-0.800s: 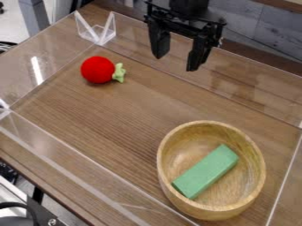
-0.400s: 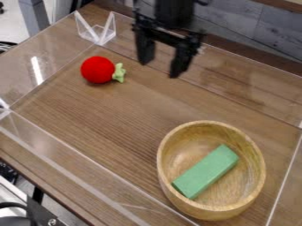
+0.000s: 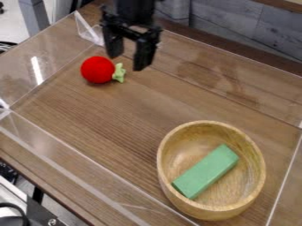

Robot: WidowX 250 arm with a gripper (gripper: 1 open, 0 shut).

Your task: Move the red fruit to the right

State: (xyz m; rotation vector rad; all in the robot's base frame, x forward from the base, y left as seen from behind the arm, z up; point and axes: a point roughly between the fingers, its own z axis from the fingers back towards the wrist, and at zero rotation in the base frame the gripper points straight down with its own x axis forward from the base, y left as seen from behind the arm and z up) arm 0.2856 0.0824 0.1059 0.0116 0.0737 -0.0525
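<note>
Nearby, the tool (image 3: 127, 60) stood wide above the red fruit (image 3: 98, 70). The wooden bowl (image 3: 210, 170), with the green block (image 3: 206, 171) inside, was well apart.

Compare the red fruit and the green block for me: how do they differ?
The red fruit is round, while the green block is a long rectangular shape. The fruit sits directly on the table, whereas the block lies inside the wooden bowl. The fruit has a small green leafy stem at one side; the block is plain green. Both share some green coloring.
</note>
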